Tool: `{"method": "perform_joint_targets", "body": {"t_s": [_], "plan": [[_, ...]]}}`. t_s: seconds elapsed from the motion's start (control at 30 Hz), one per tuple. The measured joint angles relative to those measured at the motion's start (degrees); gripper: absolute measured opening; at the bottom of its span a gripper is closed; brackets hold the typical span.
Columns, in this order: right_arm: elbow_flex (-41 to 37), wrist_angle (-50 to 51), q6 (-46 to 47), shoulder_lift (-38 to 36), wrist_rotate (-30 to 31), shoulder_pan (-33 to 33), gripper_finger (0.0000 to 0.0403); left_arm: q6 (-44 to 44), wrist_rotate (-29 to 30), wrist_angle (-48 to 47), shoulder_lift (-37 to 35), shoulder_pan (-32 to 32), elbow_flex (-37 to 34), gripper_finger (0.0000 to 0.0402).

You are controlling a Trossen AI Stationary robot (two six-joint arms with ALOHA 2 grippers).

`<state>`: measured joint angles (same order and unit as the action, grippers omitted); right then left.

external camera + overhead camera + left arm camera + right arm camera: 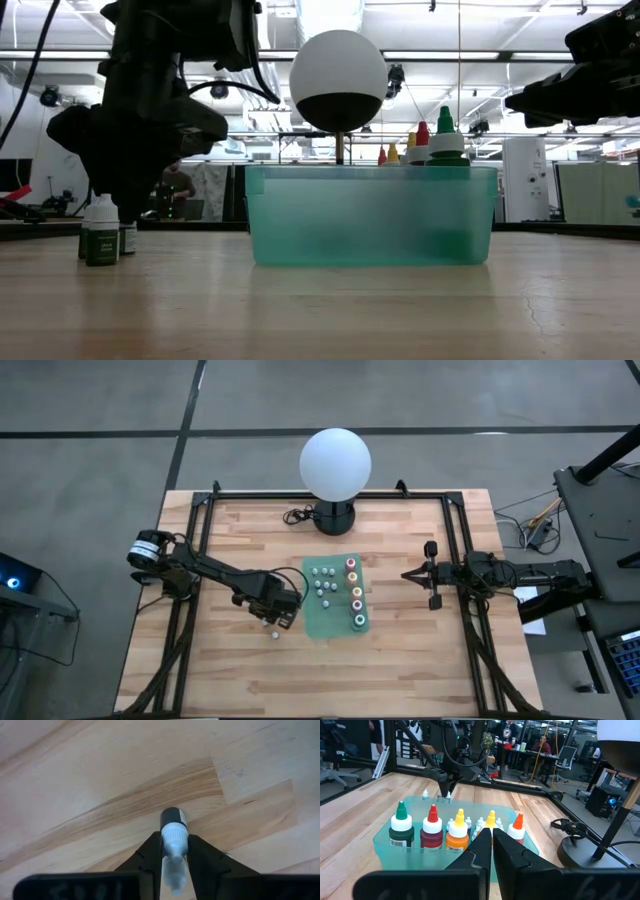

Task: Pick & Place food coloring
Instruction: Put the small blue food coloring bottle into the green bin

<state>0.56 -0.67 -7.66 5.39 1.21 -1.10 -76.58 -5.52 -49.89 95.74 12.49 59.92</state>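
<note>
A translucent green tray [312, 622] holds a row of coloured-top bottles [354, 592] and several small whitish ones [323, 582]; the right wrist view shows green [401, 827], red [432, 827] and orange [457, 834] tops. Left of the tray, small whitish-capped bottles [271, 627] [101, 232] stand on the wood. My left gripper [283, 610] [174, 842] is above them, pointing down, shut on one small bottle [173, 825]. My right gripper [410, 573] [492, 840] hovers right of the tray, shut and holding nothing. My left gripper pinches a small dark-bodied bottle by its white cap [174, 836], one finger [150, 855] on each side. The fingers come from above, pointing down, and the bottle is upright with its tip toward the wrist. Its base is on the table.
A white globe lamp [335, 460] on a dark base [330, 516] stands behind the tray, with a coiled cable [293, 515] beside it. Black frame rails [200, 530] run along the table's left, right and far sides. Bare wood lies toward the near edge [320, 680].
</note>
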Motion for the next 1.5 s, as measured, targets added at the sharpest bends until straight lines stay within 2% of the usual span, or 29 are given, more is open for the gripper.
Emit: {"method": "perform_joint_targets", "body": {"t_s": [0.33, 0.53, 0.83, 1.1, 1.5], "plan": [[0.0, 0.0, 0.1, 0.0, 0.0, 0.0, 0.0009, 0.2, 0.0, -0.1, 0.0, 0.0, 0.1, 0.0048], [0.0, 0.0, 0.0, 0.0, 0.0, 0.0, 0.0009, 2.1, -0.3, -1.0, -0.2, -0.3, 2.6, 0.0047], [0.0, 0.0, 0.0, 0.0, 0.0, 0.0, 0.0009, 4.6, -1.5, -6.7, -0.3, -1.0, 10.4, 0.0047], [0.0, 0.0, 0.0, 0.0, 0.0, 0.0, 0.0009, 4.5, -1.7, -7.8, 0.0, -1.3, 18.2, 0.0047], [0.0, 0.0, 0.0, 0.0, 0.0, 0.0, 0.0009, 7.9, -2.5, -9.3, 8.0, -2.2, 29.6, 0.0047]]}}
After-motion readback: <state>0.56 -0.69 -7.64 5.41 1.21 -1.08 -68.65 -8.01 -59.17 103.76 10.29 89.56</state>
